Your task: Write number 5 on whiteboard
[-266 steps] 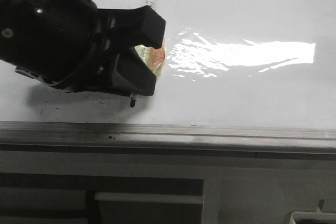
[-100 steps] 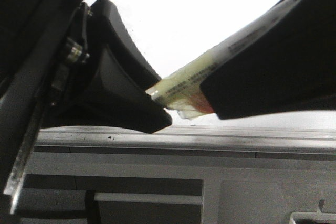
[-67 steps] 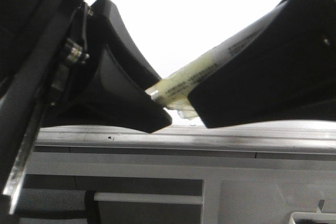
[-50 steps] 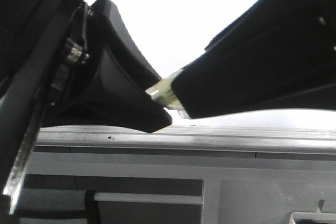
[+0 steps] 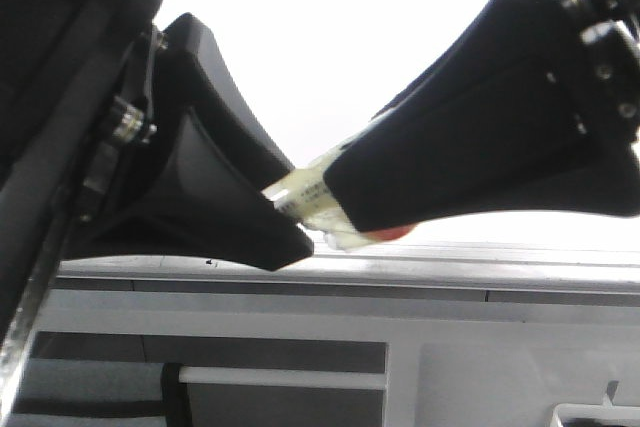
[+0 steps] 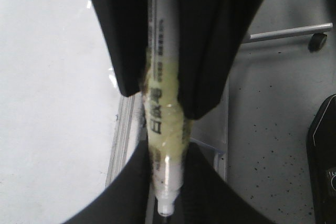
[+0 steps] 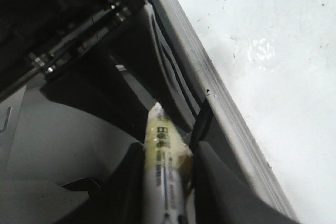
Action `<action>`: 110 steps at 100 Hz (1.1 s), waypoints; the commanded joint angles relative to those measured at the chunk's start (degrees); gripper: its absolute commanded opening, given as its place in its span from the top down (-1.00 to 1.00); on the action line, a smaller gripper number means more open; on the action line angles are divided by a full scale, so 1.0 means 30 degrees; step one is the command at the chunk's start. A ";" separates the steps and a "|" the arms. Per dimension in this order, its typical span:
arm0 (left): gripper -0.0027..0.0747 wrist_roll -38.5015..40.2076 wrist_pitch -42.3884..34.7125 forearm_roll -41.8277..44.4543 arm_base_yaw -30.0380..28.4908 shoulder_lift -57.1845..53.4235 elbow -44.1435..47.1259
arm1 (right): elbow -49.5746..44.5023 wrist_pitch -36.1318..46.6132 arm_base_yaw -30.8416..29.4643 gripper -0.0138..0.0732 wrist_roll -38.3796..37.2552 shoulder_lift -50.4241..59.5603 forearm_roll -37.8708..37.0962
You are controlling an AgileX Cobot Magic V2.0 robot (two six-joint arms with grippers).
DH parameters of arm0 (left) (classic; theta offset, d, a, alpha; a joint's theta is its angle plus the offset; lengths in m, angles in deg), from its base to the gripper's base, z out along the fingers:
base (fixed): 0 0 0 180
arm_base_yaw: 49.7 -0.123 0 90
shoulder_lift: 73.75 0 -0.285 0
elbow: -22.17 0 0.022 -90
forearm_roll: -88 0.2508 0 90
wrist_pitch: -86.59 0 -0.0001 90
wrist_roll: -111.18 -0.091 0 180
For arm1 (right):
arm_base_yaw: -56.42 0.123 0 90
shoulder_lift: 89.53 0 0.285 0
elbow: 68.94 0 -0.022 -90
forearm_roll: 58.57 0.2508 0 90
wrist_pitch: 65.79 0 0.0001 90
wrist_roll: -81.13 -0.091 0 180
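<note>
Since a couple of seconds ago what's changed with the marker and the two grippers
Then the left gripper alone held the marker low over the whiteboard. Both arms have since come up close to the front camera, and the right gripper has slid along the barrel and closed on it, so both sets of fingers now clamp it. The board's grey edge strip hasn't moved, and no stroke shows.

A robot lab or workshop is showing here: a whiteboard (image 5: 330, 57) is filling the upper frame, its grey metal edge strip (image 5: 470, 272) running across the middle above plain grey panels.
</note>
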 commanded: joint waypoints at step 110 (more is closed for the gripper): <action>0.04 1.3604 0.3692 0.2963 -0.2028 -1.1253 0.0992 | 0.0661 0.1990 -0.0435 0.78 -0.0851 0.2329 -0.0840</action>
